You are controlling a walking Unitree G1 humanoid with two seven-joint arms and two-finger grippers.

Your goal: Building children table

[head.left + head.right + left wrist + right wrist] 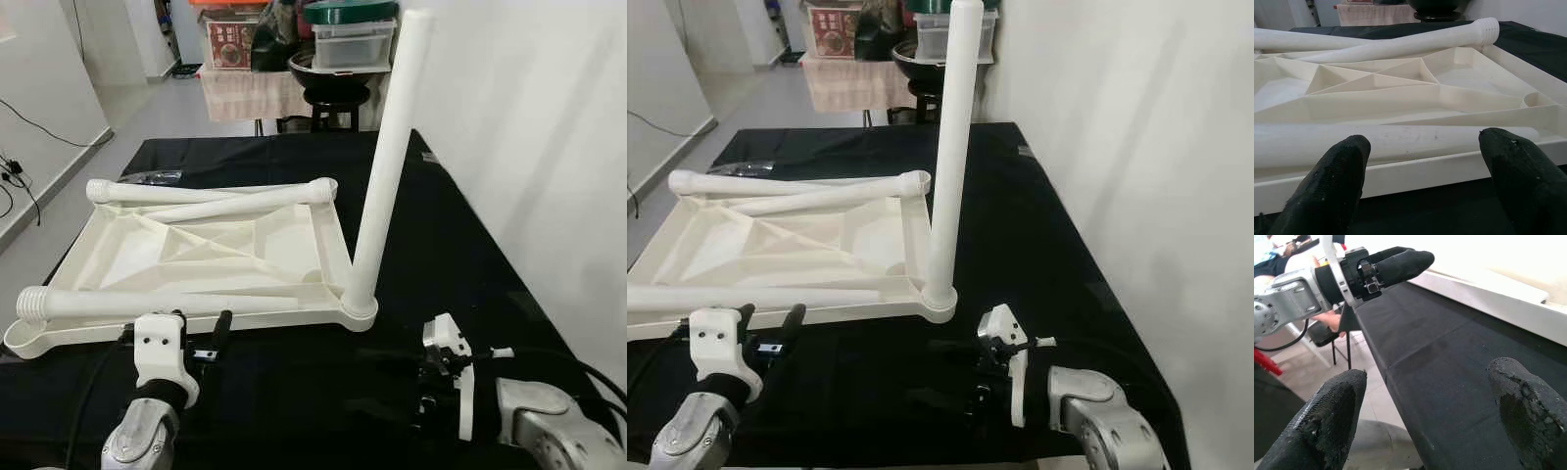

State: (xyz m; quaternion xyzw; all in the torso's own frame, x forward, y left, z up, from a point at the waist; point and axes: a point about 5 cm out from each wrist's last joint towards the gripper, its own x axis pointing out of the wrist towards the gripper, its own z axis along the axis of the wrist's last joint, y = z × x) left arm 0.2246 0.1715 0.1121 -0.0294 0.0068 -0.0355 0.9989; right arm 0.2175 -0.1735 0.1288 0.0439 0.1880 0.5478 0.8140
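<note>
The white table top (196, 250) lies upside down on a black-covered table (294, 392). One white leg (387, 166) stands upright in its near right corner socket. Three loose legs rest across it: one along the near edge (147, 304) and two at the far edge (235, 201). My left gripper (203, 330) is open just in front of the near leg (1400, 139), with the fingers (1337, 176) apart and holding nothing. My right gripper (1425, 396) is open and empty, low over the black cloth near the front right, pointing toward the left gripper.
A white wall (529, 147) runs close along the table's right side. Behind the table stands a stool (328, 98) with a black bowl and plastic containers (353, 39). Part of a seated person (1283, 269) is visible beyond the table's left edge. Cables (15, 176) hang against the wall at left.
</note>
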